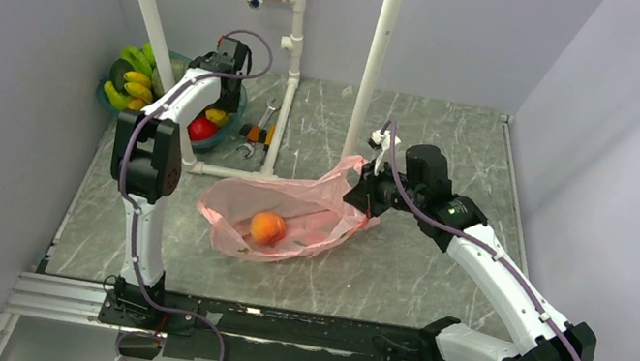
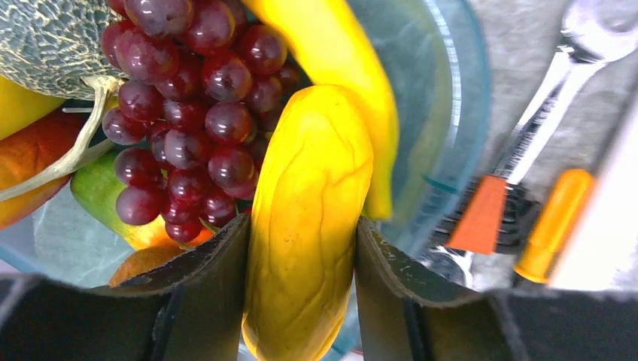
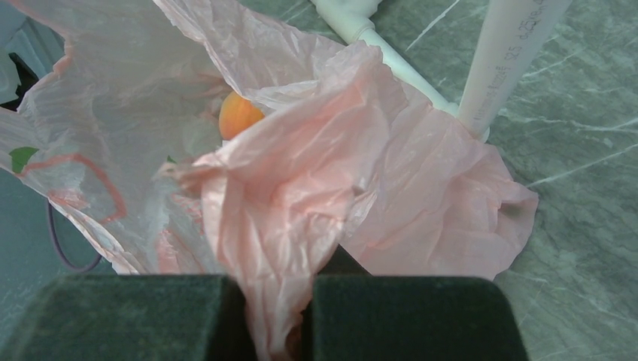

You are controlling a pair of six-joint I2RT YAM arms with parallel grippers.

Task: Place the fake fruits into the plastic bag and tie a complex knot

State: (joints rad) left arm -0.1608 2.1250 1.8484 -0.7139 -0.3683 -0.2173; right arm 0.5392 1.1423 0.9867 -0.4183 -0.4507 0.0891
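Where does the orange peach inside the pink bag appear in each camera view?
Top external: centre, peach inside the pink bag.
Left wrist: not in it.
Right wrist: upper left, peach peeking between folds.
Shared landmark: pink bag, in the top and right wrist views.

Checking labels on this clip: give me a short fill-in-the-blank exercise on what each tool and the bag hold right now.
1. The yellow fruit sits ____ the fingers of the left tool, over the teal basin.
2. The right tool pinches the plastic bag, whose film is ____ in colour.
3. The plastic bag shows ____ fruit inside, the round orange fruit.
Missing: between; pink; one.
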